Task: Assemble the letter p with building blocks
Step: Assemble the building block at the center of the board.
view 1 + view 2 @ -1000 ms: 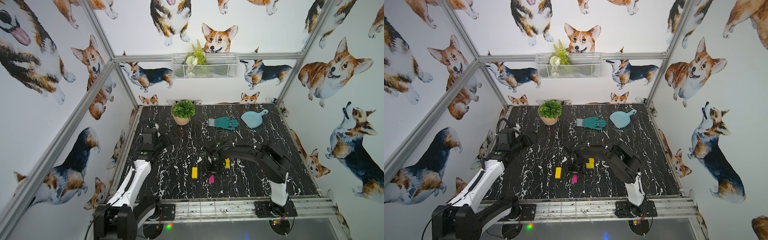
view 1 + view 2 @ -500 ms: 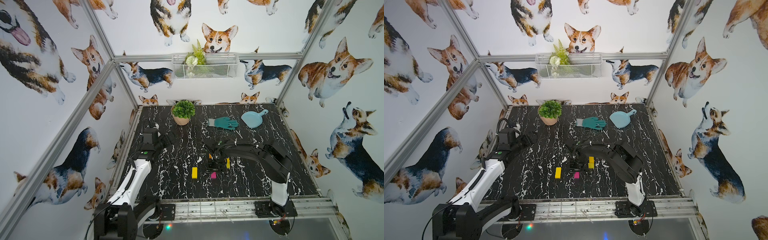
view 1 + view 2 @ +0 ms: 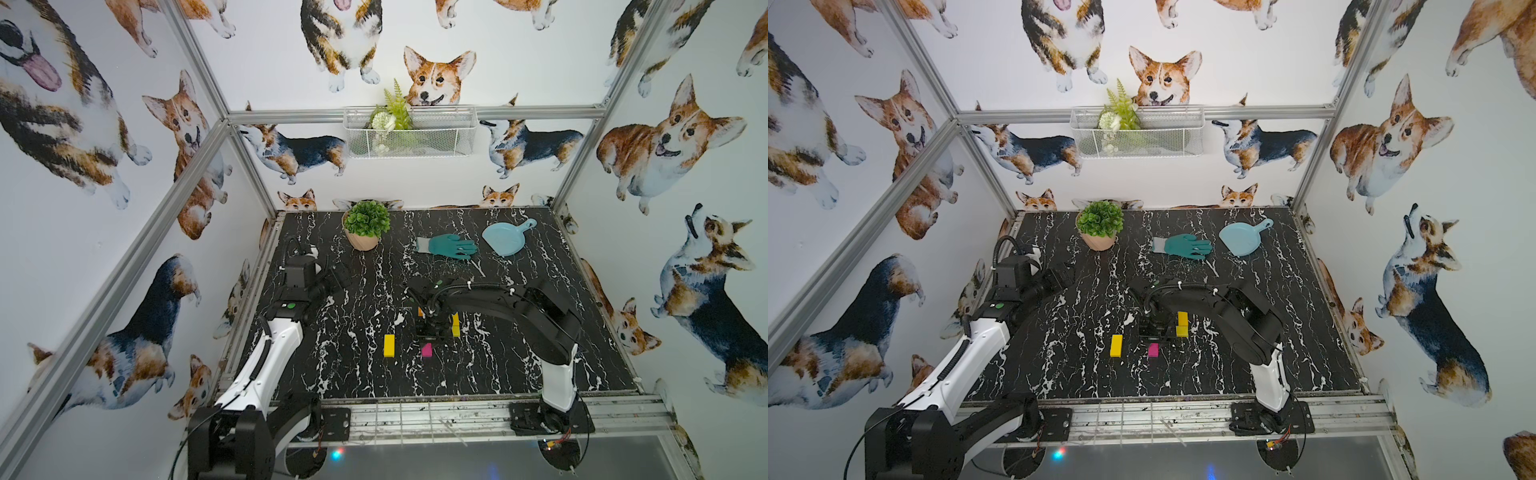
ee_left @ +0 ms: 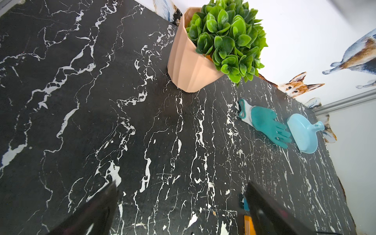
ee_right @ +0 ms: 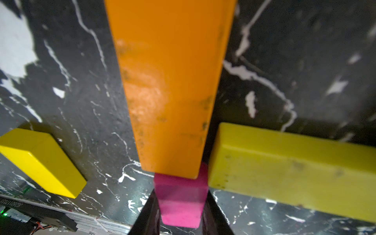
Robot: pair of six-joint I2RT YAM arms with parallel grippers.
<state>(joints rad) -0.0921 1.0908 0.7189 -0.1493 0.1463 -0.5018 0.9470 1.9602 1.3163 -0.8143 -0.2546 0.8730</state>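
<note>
Magenta block lies on the table, its end against the orange block. My right gripper is closed on its two sides. I should release gently and lift straight up, so the line is not pushed crooked. My left gripper stands wide open.

Black, white-veined tabletop; orange block, magenta block, yellow block; teal glove; light-blue pan; corgi-printed walls.
</note>
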